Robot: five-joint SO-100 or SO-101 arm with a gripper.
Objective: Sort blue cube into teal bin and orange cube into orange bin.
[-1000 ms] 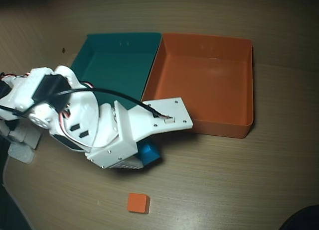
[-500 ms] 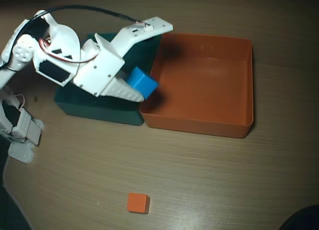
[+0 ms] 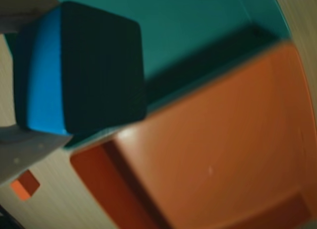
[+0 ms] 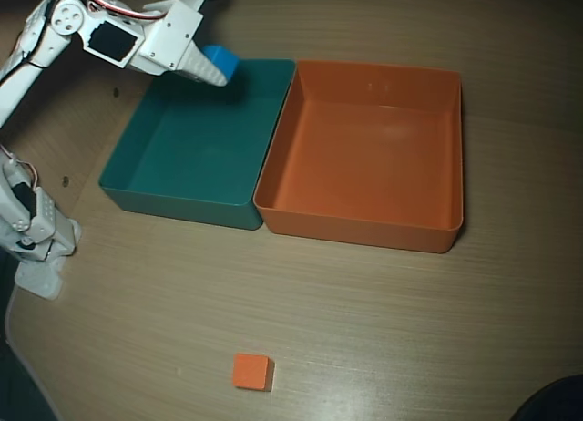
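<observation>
Claw (image 4: 217,64) clamped on the blue cube (image 4: 221,61), held aloft over the teal bin's (image 4: 182,198) far corner, jaws parted just the block's width. In the wrist view, cube (image 3: 79,70) pinched on opposite flat faces. Looks light, stiff, matte, probably not slippery. Right of the claw, the orange bin (image 4: 364,225), empty. Well away on the table, the orange cube (image 4: 251,371): likely same handling, flat sides best.
</observation>
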